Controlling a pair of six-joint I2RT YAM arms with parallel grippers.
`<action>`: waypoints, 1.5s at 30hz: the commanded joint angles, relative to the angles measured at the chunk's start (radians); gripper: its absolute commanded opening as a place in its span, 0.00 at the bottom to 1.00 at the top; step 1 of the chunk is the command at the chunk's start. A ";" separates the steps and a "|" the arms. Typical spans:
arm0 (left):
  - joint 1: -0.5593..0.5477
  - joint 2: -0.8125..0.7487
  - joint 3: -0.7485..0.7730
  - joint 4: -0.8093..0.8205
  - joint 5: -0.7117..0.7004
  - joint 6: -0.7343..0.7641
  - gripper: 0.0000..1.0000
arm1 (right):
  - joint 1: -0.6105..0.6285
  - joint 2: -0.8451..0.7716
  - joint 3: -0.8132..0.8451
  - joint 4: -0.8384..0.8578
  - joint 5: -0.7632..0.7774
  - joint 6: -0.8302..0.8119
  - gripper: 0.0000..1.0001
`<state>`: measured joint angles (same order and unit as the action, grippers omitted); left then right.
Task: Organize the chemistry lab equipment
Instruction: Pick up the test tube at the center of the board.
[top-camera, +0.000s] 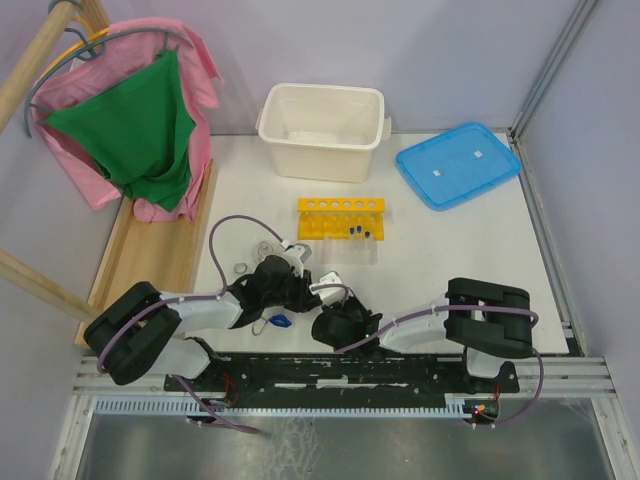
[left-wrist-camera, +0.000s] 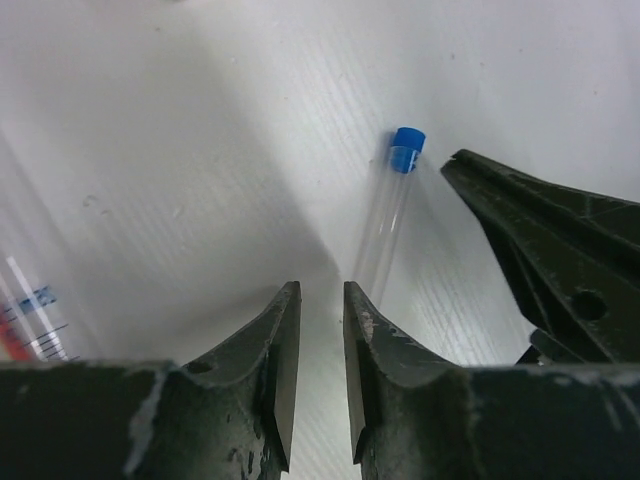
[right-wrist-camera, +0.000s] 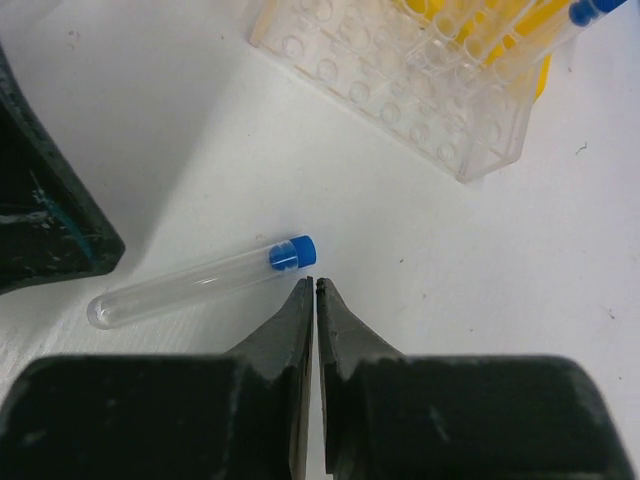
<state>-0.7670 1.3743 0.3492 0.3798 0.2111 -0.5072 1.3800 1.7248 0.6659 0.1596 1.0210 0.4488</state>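
A clear tube with a blue cap (left-wrist-camera: 392, 210) lies flat on the white table between my two grippers; it also shows in the right wrist view (right-wrist-camera: 200, 280). My left gripper (left-wrist-camera: 320, 290) is slightly open and empty, its tips just short of the tube's bottom end. My right gripper (right-wrist-camera: 315, 283) is shut and empty, its tips beside the tube's cap. The yellow test-tube rack (top-camera: 340, 215) stands behind, with blue-capped tubes (top-camera: 358, 232) at its front. In the top view my left gripper (top-camera: 303, 287) and right gripper (top-camera: 328, 316) are close together.
A clear plastic rack (right-wrist-camera: 400, 70) stands in front of the yellow one. A large white tub (top-camera: 322, 130) and a flat blue lid (top-camera: 458, 165) are at the back. A marked glass vessel (left-wrist-camera: 30, 310) stands left of my left gripper. Clothes hang on a wooden stand (top-camera: 130, 130) at far left.
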 joint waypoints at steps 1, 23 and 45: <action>0.002 -0.091 0.052 -0.172 -0.082 0.042 0.32 | 0.005 -0.085 0.063 -0.176 0.037 0.062 0.12; -0.037 -0.210 0.150 -0.342 -0.122 0.190 0.35 | -0.195 -0.487 0.231 -0.852 -0.436 0.252 0.52; -0.175 -0.024 0.248 -0.362 -0.248 0.257 0.32 | -0.423 -0.596 0.072 -0.711 -0.710 0.234 0.52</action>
<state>-0.9382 1.3487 0.5476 -0.0067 -0.0265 -0.2951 0.9775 1.1465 0.7475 -0.6163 0.3641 0.7006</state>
